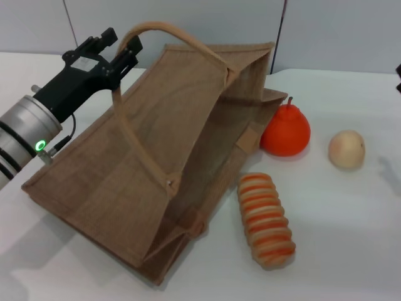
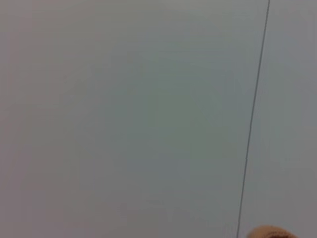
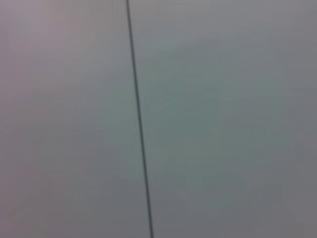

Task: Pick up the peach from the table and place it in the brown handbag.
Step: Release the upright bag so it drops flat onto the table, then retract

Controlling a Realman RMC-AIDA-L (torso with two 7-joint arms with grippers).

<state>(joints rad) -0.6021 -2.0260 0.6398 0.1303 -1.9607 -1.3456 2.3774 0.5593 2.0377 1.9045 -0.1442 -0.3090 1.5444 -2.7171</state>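
The brown handbag [image 1: 156, 163] lies on the white table, mouth open toward the right, one looped handle [image 1: 156, 28] raised. My left gripper [image 1: 121, 47] is at the bag's far left corner, its black fingers half open beside the raised handle. A tan bit of that handle [image 2: 270, 232] shows in the left wrist view. No pale-pink fruit with a magenta blotch shows in any view; the peach is hidden or out of view. My right gripper is out of view; only a dark sliver [image 1: 398, 75] shows at the right edge of the head view.
An orange-red fruit with a stem [image 1: 286, 132] sits against the bag's mouth. A beige-tan round fruit [image 1: 346, 149] lies to its right. A striped orange-and-cream roll [image 1: 266, 219] lies in front. Both wrist views show a grey wall with a dark seam [image 3: 138, 119].
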